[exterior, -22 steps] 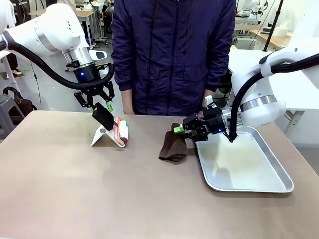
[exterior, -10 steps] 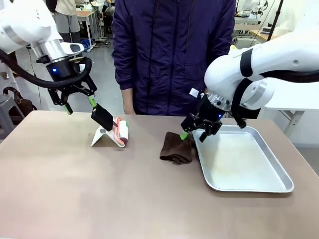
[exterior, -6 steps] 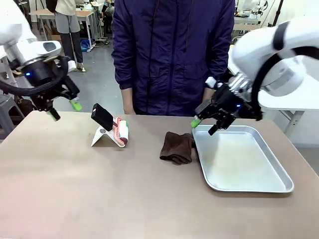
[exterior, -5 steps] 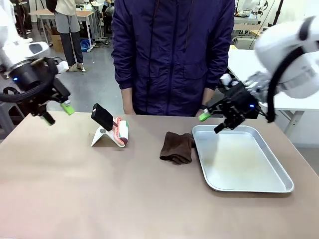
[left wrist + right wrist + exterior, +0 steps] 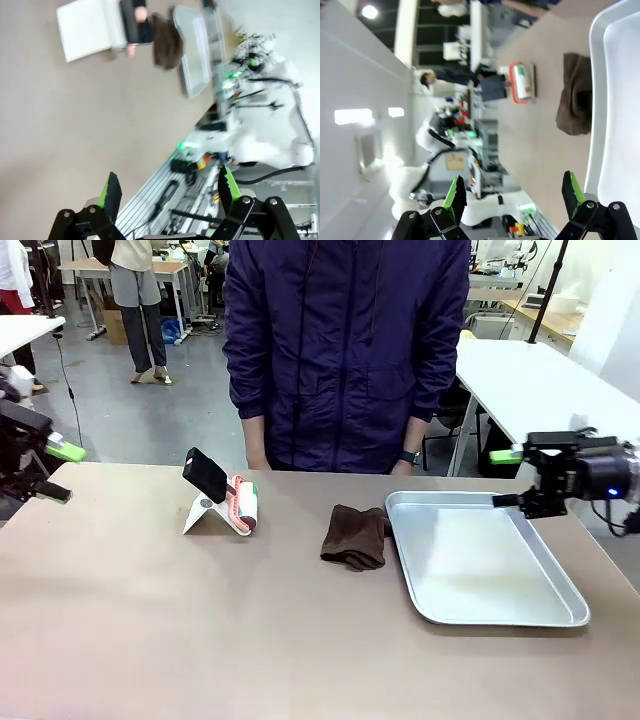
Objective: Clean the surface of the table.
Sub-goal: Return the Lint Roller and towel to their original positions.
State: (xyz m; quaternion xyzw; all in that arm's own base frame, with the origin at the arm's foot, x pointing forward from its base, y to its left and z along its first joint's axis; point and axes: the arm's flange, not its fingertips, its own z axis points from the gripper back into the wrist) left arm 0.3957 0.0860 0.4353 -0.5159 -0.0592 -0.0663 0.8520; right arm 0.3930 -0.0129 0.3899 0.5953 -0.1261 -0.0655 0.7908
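Observation:
The brownish-taupe table (image 5: 200, 630) spans the front view. A crumpled brown cloth (image 5: 355, 535) lies near its middle, against the left rim of the tray. A lint roller (image 5: 243, 505) with a black handle rests on a white stand to the left. My left gripper (image 5: 52, 472) hovers open at the table's far left edge, holding nothing. My right gripper (image 5: 507, 478) hangs open above the tray's far right corner, also with nothing in it. In the left wrist view the open gripper (image 5: 167, 187) looks over the table (image 5: 60, 125). The right wrist view has its gripper (image 5: 514, 190) open, with the cloth (image 5: 575, 102) beyond.
A silver metal tray (image 5: 565, 590) sits at the right of the table. A person in a dark purple jacket (image 5: 345, 350) stands at the far edge, between roller and tray. A white-topped table (image 5: 540, 380) stands behind on the right.
Both arms have swung outward from the middle: the left gripper from beside the lint roller to the far left edge, the right from the cloth to beyond the tray. Cloth and roller stayed put.

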